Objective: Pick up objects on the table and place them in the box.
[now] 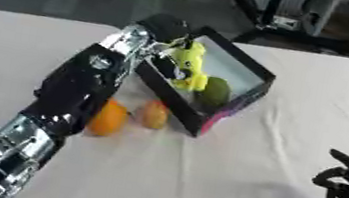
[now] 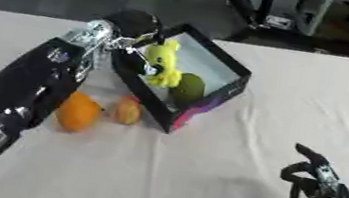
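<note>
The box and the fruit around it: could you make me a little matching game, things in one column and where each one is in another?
Things:
1. yellow plush toy
2. green fruit
3. orange
4. right hand

Places:
A. on the table beside the left arm
B. lower right corner, holding nothing
C. held over the box by the left hand
D. lying inside the box

Pairs: 1-C, 2-D, 3-A, 4-B

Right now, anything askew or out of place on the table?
The box sits turned at an angle to the table edges. An orange and a smaller reddish fruit lie outside it, by its near wall. Nothing looks spilled or damaged.
</note>
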